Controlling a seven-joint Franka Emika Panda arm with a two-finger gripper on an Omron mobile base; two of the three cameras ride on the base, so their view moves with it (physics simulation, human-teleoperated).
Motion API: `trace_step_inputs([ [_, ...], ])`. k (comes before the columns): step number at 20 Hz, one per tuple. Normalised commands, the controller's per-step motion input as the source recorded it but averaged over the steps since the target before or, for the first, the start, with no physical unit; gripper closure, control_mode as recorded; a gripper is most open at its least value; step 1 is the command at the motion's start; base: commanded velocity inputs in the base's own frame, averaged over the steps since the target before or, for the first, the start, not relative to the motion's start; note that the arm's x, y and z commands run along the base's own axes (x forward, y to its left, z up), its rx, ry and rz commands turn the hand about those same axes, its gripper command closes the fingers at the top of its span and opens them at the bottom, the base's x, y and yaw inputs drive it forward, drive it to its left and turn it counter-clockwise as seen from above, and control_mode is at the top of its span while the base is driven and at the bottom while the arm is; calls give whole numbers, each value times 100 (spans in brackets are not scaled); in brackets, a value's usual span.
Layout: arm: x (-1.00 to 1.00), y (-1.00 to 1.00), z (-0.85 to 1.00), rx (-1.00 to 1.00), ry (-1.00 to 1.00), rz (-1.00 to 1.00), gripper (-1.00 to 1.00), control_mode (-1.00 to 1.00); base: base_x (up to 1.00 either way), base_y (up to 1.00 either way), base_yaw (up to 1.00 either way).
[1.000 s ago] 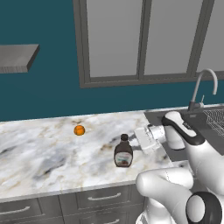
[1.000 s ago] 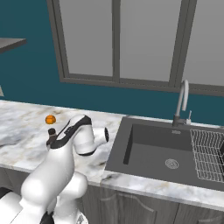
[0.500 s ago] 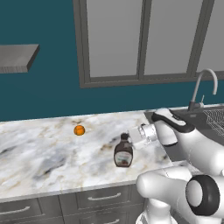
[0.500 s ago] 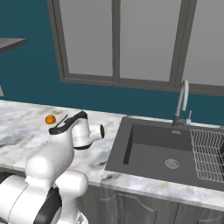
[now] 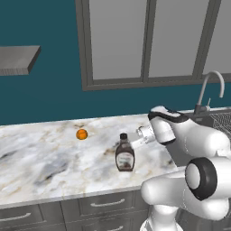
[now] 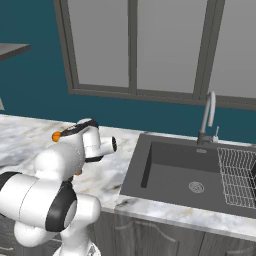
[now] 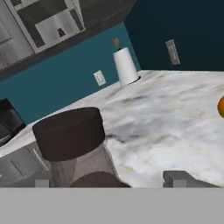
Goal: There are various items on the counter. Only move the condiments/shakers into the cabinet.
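The dark brown squeeze bottle with its pale label stands upright on the marble counter. My gripper hovers just right of its cap, at cap height, pointing left. In the hand view the bottle's dark cap looms close, left of centre, ahead of my gripper. The fingertips stand wide apart, open, with nothing gripped. The small orange fruit lies further back on the counter, and it sits at the right edge of the hand view as the orange fruit. The clear shaker and the wooden shaker are out of view.
A flat grey shelf juts from the teal wall at upper left. The dark sink with its tap and a dish rack lies to the right. A white paper towel roll stands far down the counter.
My hand has slid left and slightly up, closing in on the squeeze bottle's cap. The bottle has shifted slightly left and the orange fruit has stayed put.
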Motion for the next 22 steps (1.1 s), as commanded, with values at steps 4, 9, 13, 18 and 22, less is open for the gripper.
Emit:
trace_step_inputs([
  [4, -23, 0, 28, 0, -12, 0, 100, -100, 0, 0, 0],
  [9, -26, -8, 100, 1, -13, -14, 100, -100, 0, 0, 0],
  [13, -51, -4, 100, 4, -23, -13, 100, -100, 0, 0, 0],
  [18, -44, 18, 60, 6, -15, -10, 100, 100, -34, 29, -9],
  [22, 0, 0, 0, 0, 0, 0, 100, 100, -86, 98, -11],
])
